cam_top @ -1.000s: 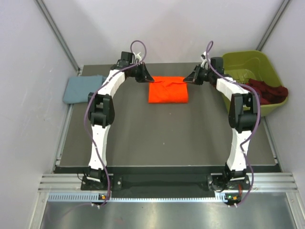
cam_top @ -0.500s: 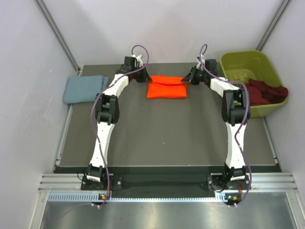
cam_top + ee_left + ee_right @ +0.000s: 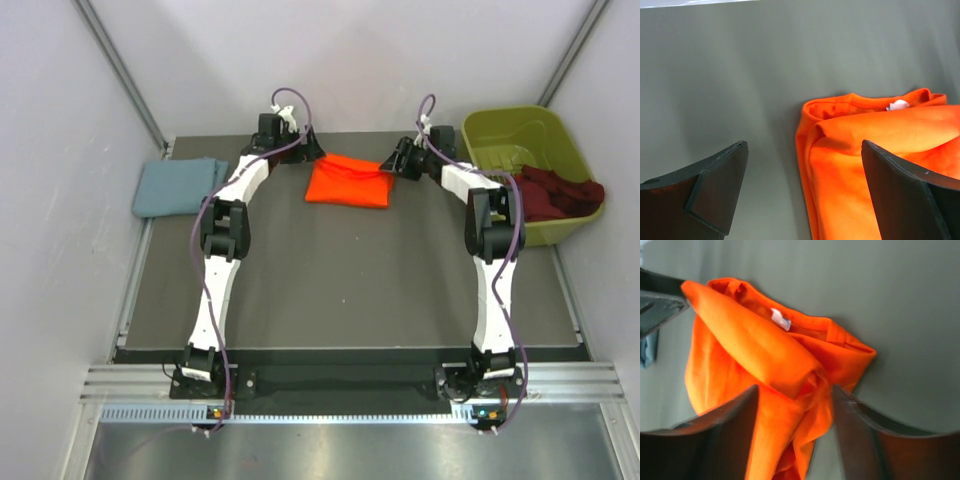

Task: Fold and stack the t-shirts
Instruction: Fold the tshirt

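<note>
1. Between the left fingers [image 3: 710, 192], at the left end of the bright orange cloth t-shirt [image 3: 875, 150]: left jaws spread wide, clamping nothing. One dark fingertip over bare grey worktop [image 3: 740, 75], the other over the shirt's edge.
2. Between the right fingers [image 3: 720, 440]: right jaws partly apart, with a bunched fold of the orange t-shirt filling the gap. Pinched or merely lying there, cannot tell.
3. Just past both wrists: orange t-shirt folded into a rough rectangle, lying at the far middle of the worktop. Right end puckered and lifted. Small white neck label [image 3: 898, 105] showing inside the collar.
4. Either side of that shirt: both white arms stretched out to the far edge, left jaws at its left end, right jaws at its right end.
5. Far left on the worktop, well apart from the orange one: muted grey-blue t-shirt [image 3: 178, 186], folded flat at the left edge.
6. Far right, beside the worktop's far corner: olive-green plastic bin [image 3: 520, 125]. Dark maroon red t-shirt [image 3: 555, 192] crumpled inside it and draped over its right rim.
</note>
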{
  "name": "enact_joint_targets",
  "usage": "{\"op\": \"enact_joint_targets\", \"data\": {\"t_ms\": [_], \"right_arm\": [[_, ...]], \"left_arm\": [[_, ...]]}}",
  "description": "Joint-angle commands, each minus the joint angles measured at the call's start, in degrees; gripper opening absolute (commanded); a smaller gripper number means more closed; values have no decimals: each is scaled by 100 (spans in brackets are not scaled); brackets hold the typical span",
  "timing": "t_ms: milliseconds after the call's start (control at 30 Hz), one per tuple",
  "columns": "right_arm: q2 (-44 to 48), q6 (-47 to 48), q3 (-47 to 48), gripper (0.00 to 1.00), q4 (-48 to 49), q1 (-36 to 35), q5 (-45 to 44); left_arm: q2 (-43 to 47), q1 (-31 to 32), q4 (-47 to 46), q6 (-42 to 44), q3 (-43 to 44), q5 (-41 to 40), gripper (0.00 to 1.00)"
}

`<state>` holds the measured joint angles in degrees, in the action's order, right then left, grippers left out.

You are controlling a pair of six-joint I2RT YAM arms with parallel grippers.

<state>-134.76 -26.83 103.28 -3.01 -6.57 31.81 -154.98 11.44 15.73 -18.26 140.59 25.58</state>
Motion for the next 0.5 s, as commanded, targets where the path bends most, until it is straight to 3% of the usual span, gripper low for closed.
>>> {"op": "enact_joint_targets", "data": {"t_ms": [0,67,167,267,467], "right_arm": [[616,301,113,64,-33,24,-483],[740,345,52,66,-77,15,-579],[1047,450,-63,67,-165,15,-606],[1364,547,-221,82,-384,6,-528],[1830,460,-774,85,-395,6,331]], "left_arm": [[801,-19,17,94,214,-282,99],[942,-37,455,278,205,-404,99],[1276,-133,800,551,13,59,99],[1882,-195,984,534,-865,87,99],[2700,-282,2153,649,-1895,471,99]]}}
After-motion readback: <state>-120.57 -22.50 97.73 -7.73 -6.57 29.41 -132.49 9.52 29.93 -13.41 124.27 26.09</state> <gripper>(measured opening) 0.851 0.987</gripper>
